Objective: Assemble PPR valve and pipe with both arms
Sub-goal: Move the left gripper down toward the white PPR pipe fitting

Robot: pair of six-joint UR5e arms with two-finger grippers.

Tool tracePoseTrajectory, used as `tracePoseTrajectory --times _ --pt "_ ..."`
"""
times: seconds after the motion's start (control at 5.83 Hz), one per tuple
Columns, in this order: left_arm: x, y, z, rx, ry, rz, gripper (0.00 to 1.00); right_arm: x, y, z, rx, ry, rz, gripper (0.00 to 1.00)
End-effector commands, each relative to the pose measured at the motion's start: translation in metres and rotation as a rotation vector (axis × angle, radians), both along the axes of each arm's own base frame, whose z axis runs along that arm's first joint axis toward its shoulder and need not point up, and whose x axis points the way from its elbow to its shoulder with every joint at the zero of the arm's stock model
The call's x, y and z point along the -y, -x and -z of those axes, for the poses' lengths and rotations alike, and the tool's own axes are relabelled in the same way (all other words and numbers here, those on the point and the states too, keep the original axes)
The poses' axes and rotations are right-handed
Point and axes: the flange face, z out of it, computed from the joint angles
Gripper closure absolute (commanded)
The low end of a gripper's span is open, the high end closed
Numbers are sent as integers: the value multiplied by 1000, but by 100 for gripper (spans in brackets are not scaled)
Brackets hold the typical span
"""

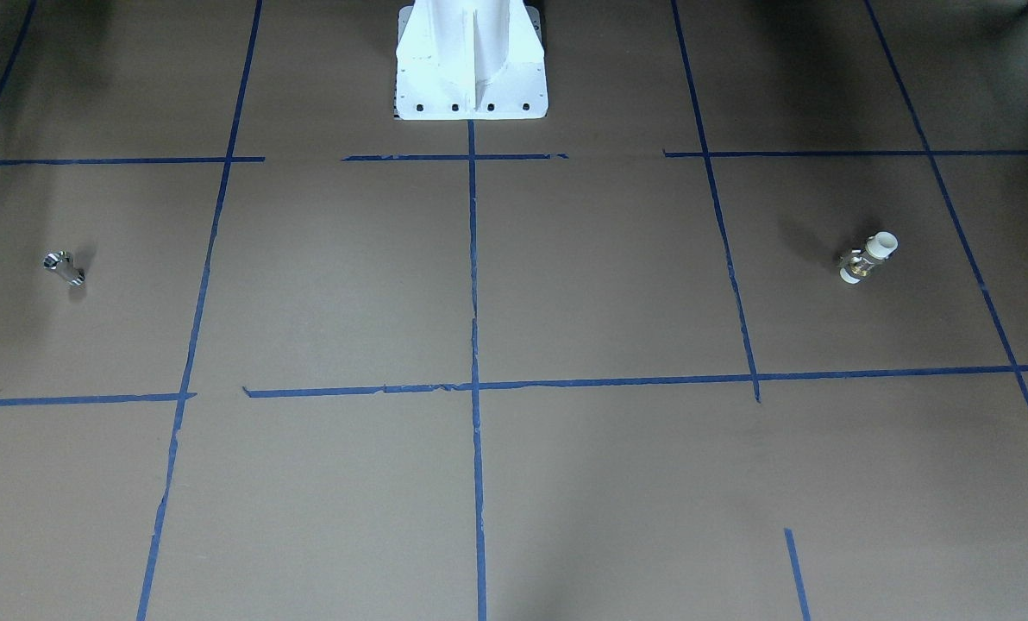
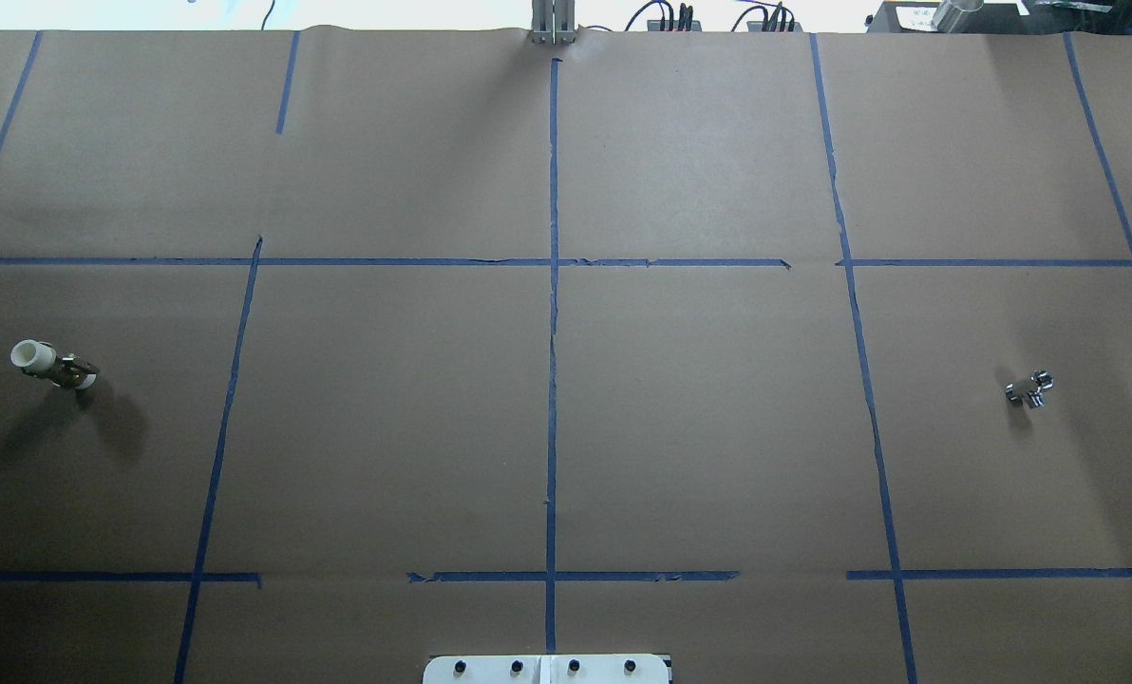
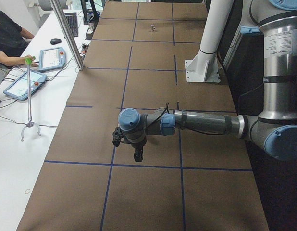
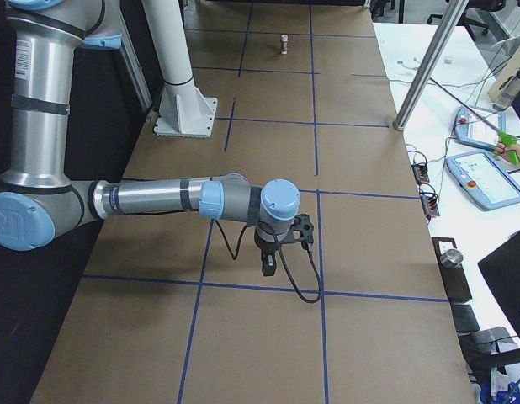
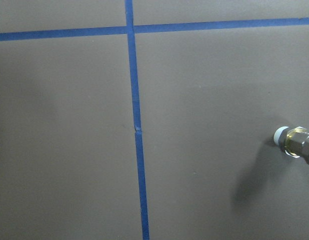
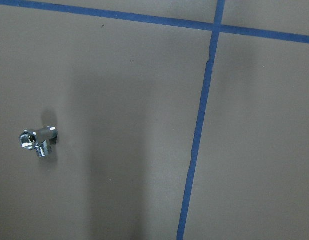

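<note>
The PPR valve (image 1: 868,257), white ends with a brass middle, lies on the brown table at the robot's left side. It also shows in the overhead view (image 2: 51,365), at the right edge of the left wrist view (image 5: 294,145) and far off in the exterior right view (image 4: 283,40). The shiny silver pipe (image 1: 64,266) lies at the robot's right side (image 2: 1029,389), and shows in the right wrist view (image 6: 38,141). The left gripper (image 3: 138,156) and the right gripper (image 4: 269,265) hang above the table. I cannot tell whether either is open or shut.
The white bolted pedestal (image 1: 471,69) stands at the robot's edge of the table. Blue tape lines (image 2: 553,285) divide the brown paper into squares. An operator (image 3: 9,41) sits with tablets (image 3: 52,58) at a side table, next to a metal post (image 3: 67,33).
</note>
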Motion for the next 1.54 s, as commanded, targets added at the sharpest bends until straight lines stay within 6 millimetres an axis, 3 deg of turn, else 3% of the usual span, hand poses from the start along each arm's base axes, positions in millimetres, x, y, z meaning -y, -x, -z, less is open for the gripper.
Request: tracePoseTrajectory --times 0.0,0.51,0.69,1.03,1.37 --pt "1 0 1 -7 -4 0 0 0 0 1 -3 -9 4 0" --pt "0 -1 4 -9 -30 -6 0 0 0 2 -1 -57 3 0" --pt "5 -20 11 -19 -105 -44 0 0 0 2 -3 -57 3 0" --pt "13 -84 37 -39 -48 56 0 -1 0 0 3 -49 0 0" --pt "3 -160 63 -92 36 149 0 -1 0 0 2 -46 -2 0"
